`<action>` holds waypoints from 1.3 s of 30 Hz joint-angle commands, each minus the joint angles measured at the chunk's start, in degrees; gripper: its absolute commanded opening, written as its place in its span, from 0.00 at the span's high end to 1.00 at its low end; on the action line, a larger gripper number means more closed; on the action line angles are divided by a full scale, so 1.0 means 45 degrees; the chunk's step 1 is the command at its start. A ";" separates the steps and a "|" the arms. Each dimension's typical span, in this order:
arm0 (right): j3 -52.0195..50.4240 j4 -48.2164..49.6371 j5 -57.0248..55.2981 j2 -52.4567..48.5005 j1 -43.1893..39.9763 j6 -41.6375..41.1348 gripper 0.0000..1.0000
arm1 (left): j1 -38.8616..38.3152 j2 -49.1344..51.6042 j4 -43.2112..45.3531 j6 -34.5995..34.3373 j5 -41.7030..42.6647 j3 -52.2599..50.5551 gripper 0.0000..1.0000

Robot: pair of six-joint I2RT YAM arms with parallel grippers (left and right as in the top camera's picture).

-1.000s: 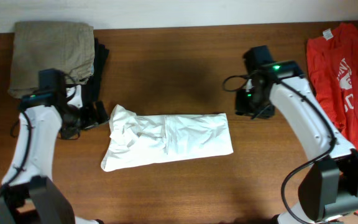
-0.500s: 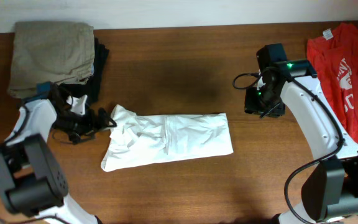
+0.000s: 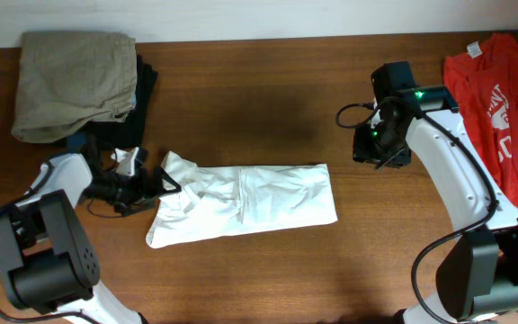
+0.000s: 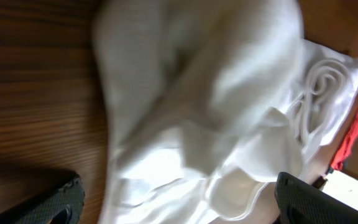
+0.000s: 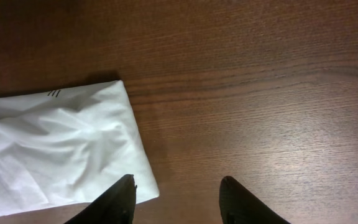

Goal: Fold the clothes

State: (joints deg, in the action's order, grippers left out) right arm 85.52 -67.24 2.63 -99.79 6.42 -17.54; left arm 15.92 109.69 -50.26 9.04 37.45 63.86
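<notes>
The white T-shirt (image 3: 241,202) lies folded into a long strip across the middle of the table. My left gripper (image 3: 158,182) is open at the shirt's left end, low to the table, its fingers either side of the rumpled collar end (image 4: 191,124). My right gripper (image 3: 374,153) is open and empty, hovering to the right of the shirt's right end; the shirt's corner (image 5: 61,149) shows beside its left finger in the right wrist view.
A khaki folded garment (image 3: 75,76) lies on a black one (image 3: 144,99) at the back left. A red T-shirt with white print (image 3: 497,108) lies at the right edge. The wooden table (image 3: 268,90) is bare behind the shirt.
My left gripper has dropped low and moved right onto the shirt's left end. My right gripper moved slightly right and back, then held still.
</notes>
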 commanded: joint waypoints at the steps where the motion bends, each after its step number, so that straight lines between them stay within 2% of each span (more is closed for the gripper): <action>1: 0.0228 0.0029 0.0136 0.0442 -0.0015 -0.0015 0.53 | -0.0719 0.0865 0.0631 0.0204 -0.0816 -0.1297 0.01; 7: 0.0228 -0.0024 0.0180 0.0442 -0.0015 -0.0015 0.53 | -0.1234 0.0865 0.0903 0.0175 -0.0840 -0.1326 0.02; 9: 0.0223 -0.0024 0.0180 0.0442 -0.0015 -0.0015 0.53 | -0.1234 0.0865 0.1010 -0.0019 -0.0845 -0.1326 0.10; 13: 0.0199 -0.0092 0.0180 0.0442 -0.0015 -0.0015 0.53 | -0.1234 0.0865 0.1214 -0.0131 -0.0933 -0.1326 0.47; 15: 0.0189 -0.0194 0.0175 0.0442 -0.0015 -0.0015 0.53 | -0.1219 0.0860 0.1214 -0.0180 -0.0957 -0.1311 0.62; 16: 0.0189 -0.0228 0.0175 0.0442 -0.0015 -0.0015 0.53 | -0.1205 0.0860 0.1209 -0.0185 -0.0957 -0.1268 0.73; 17: 0.0180 -0.0253 0.0175 0.0442 -0.0015 -0.0015 0.53 | -0.1185 0.0860 0.1205 -0.0209 -0.0976 -0.1209 0.80; 19: 0.0121 -0.0272 0.0180 0.0442 -0.0015 -0.0015 0.53 | -0.1141 0.0860 0.1064 -0.0855 -0.1656 -0.0913 1.00; 23: -0.0180 -0.0296 0.0199 0.0442 -0.0015 -0.0015 0.53 | -0.1088 0.0821 0.0039 -0.1069 -0.3036 0.0233 0.99; 26: -0.0631 -0.0126 0.0461 0.0437 -0.0015 -0.0015 0.53 | -0.1088 0.0729 -0.1214 -0.1870 -0.4454 0.1909 0.99; 32: -0.2059 0.1219 0.1705 0.0427 0.0102 -0.0010 0.54 | -0.1287 -0.0102 -0.3113 -0.2166 -0.4532 0.4464 1.00; 39: -0.3968 0.4056 0.3186 0.0427 0.1486 -0.0330 0.53 | -0.2463 -0.1826 -0.4187 -0.2715 -0.4517 0.5328 1.00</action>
State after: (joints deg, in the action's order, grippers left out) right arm 70.26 -52.01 13.08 -99.57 9.65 -17.80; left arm 7.75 106.43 -68.34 -0.47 17.47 86.06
